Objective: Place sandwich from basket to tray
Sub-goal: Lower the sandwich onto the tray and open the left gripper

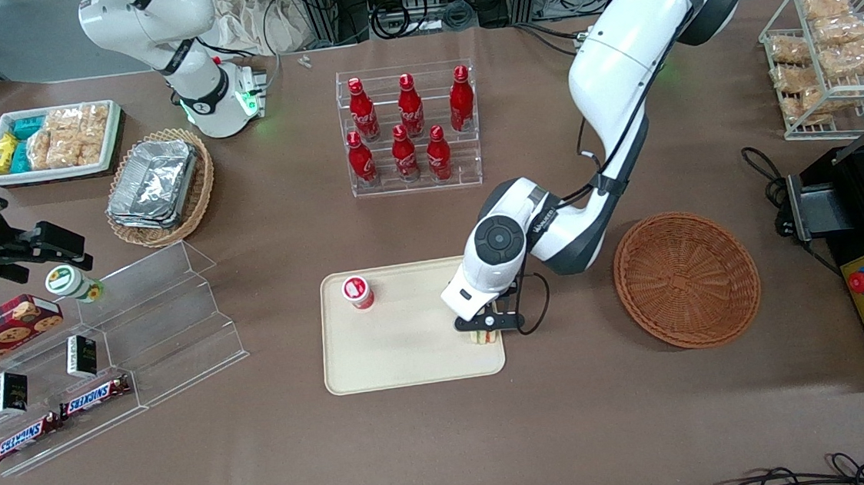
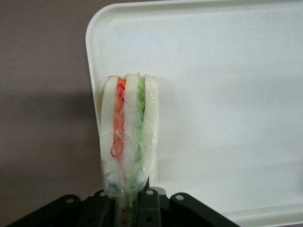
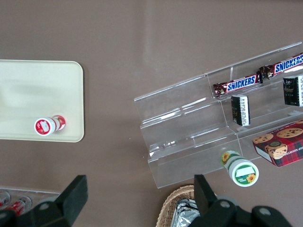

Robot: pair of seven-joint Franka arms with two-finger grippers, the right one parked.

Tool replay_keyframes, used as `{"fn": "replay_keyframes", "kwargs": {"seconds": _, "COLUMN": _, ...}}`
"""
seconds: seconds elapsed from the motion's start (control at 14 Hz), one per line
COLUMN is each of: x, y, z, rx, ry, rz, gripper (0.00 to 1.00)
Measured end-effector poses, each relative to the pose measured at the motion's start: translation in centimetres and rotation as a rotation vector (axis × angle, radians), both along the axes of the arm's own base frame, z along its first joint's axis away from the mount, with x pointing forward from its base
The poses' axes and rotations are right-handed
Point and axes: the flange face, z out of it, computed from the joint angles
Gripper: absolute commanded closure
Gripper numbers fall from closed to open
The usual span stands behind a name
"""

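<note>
We see the gripper (image 1: 488,323) low over the tray (image 1: 380,362), at the corner that is nearest to the basket (image 1: 686,279) and to the front camera. Its fingers are closed on the sandwich (image 2: 129,132), which stands on edge between them, the bread slices and the orange and green filling turned toward the wrist camera. The sandwich is already over the tray, close to its rim. The basket, beside the tray toward the working arm's end of the table, has nothing in it.

We judge that the step in hand is the putting down. The next move asks to lower the sandwich until it rests on the tray, then to open the fingers and lift straight up, so that the wrap does not catch.

From the front, the arm covers most of the sandwich. We cannot tell if it touches the tray yet. A small red-capped cup (image 1: 357,291) stands on the tray, well apart.
</note>
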Motion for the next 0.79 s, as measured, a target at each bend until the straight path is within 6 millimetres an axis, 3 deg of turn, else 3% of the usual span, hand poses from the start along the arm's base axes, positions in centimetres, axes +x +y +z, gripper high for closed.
{"fn": "replay_keyframes", "kwargs": {"seconds": 0.07, "x": 0.0, "y": 0.0, "z": 0.0, "rx": 0.000, "ry": -0.001, "rz": -0.002, "gripper": 0.01}}
{"fn": "replay_keyframes", "kwargs": {"seconds": 0.5, "x": 0.2, "y": 0.1, "z": -0.2, "rx": 0.002, "ry": -0.002, "rz": -0.002, "gripper": 0.00}}
{"fn": "replay_keyframes", "kwargs": {"seconds": 0.79, "x": 1.1, "y": -0.1, "z": 2.6, "rx": -0.020, "ry": -0.040, "rz": 0.003, "gripper": 0.00}}
